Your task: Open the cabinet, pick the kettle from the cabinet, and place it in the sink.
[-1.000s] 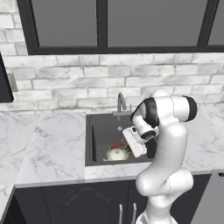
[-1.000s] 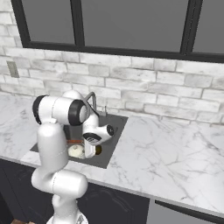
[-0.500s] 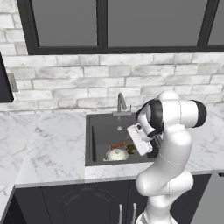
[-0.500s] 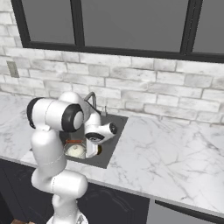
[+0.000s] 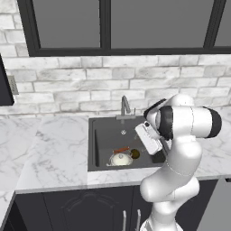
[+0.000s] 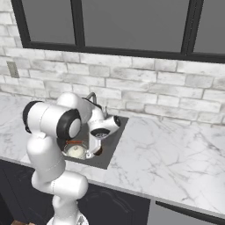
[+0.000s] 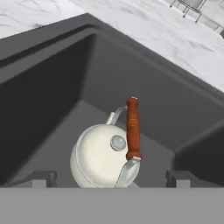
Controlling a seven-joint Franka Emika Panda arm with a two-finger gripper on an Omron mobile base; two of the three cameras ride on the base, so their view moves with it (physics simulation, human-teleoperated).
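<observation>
The squat cream-white kettle point(image 7: 105, 155) sits in the dark grey recessed sink point(image 7: 52, 83); the gripper point(image 7: 111, 178) spread open above it (left base view adds the chrome faucet point(image 5: 125, 106)).

The kettle point(image 7: 107, 155) sits upright on the sink point(image 5: 101, 144) floor.

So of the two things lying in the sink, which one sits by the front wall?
The cream-white kettle with the reddish-brown handle, low against the sink's front wall. The other thing is the small dark round object, just to its right.

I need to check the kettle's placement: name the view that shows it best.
The hand view: the kettle sits large and unobstructed on the sink floor, handle up. The left base view shows it small; in the right base view the arm partly hides it.
</observation>
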